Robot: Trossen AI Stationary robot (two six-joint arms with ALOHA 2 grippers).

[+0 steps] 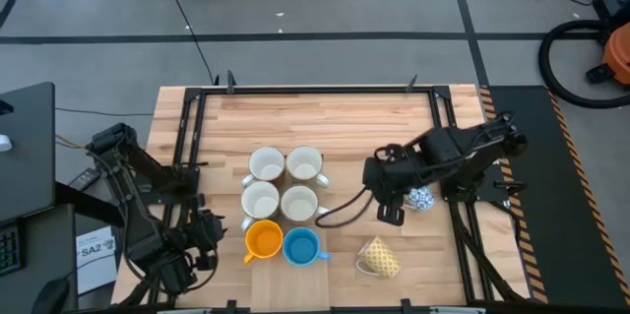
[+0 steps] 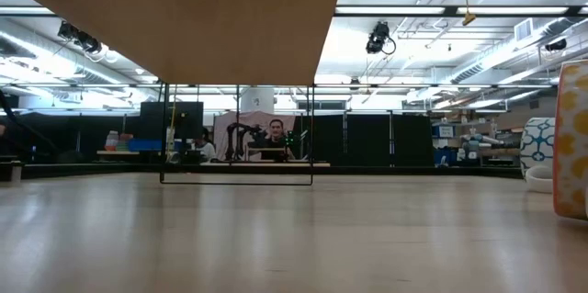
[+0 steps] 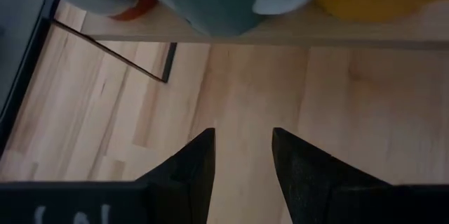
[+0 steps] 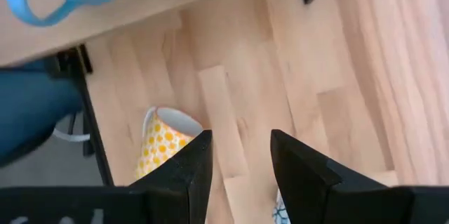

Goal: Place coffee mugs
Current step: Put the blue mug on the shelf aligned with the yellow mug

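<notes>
Coffee mugs sit on a wooden table (image 1: 335, 117): in the overhead view, four white-lined mugs (image 1: 283, 182) form a square at centre, with an orange mug (image 1: 262, 240) and a blue mug (image 1: 300, 246) touching just below them, a yellow patterned mug (image 1: 378, 258) lying on its side at lower right of centre, and a blue-and-white patterned mug (image 1: 421, 199) just right of the right gripper. At lower left, the left gripper (image 1: 210, 227) hangs beside the orange mug, fingers parted and grasping nothing. Right of centre, the right gripper (image 1: 379, 196) hovers over bare wood, fingers likewise parted and empty.
</notes>
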